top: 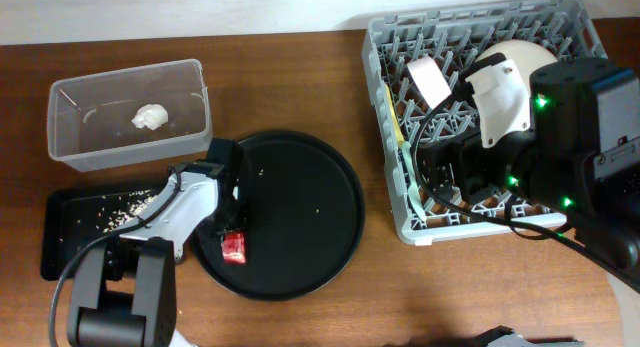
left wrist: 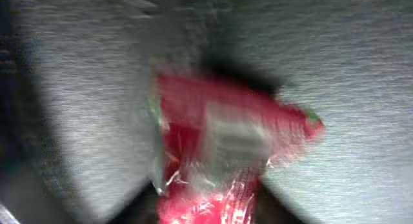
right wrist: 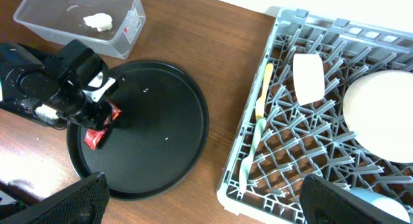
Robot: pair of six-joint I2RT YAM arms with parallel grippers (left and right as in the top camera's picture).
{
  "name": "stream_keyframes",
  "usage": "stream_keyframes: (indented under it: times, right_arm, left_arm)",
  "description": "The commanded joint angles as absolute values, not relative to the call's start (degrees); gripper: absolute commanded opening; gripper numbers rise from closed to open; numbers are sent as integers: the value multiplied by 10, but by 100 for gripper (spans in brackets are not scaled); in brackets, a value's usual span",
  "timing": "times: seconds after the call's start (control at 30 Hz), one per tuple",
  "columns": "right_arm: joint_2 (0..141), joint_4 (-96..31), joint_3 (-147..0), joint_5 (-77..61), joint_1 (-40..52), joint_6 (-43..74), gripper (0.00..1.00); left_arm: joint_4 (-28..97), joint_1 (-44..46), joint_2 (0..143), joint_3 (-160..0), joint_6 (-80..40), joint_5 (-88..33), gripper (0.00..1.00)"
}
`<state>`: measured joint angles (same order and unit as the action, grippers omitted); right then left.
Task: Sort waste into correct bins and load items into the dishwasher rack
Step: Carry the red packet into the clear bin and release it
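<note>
1. The left tool (top: pixel 232 225) sat low over the round black tray (top: pixel 300 207), right upon the red wrapper (top: pixel 234 247), which lay near the tray's left rim
2. The wrapper filled the blurred left wrist view; whether the tool gripped it, I could not tell
3. The right tool (right wrist: pixel 205 198) stood wide, empty, above the rack (top: pixel 378 97)

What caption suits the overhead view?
Left gripper over a small red sachet wrapper on a large round black tray.
</note>
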<state>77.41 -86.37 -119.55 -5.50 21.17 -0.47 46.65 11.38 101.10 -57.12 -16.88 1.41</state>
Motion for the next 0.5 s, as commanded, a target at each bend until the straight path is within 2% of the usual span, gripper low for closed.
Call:
stream_keyframes:
  times: [0.0,0.03,0.33,0.47]
  right_arm:
    - [769,-861,-1202,-58,214,-9,98]
    - [770,-861,-1202,-58,214,-9,98]
    - [770,-861,-1202,-58,214,-9,98]
    - [770,-861,-1202,-58,214,-9,98]
  left_arm:
    - [490,111,1035,-578,-164,32,5]
    - [502,111,1035,-587,-164,32,1]
    - [719,111,1034,-856,-164,38,1]
    - [737,104,1034,-1000,-173,131,1]
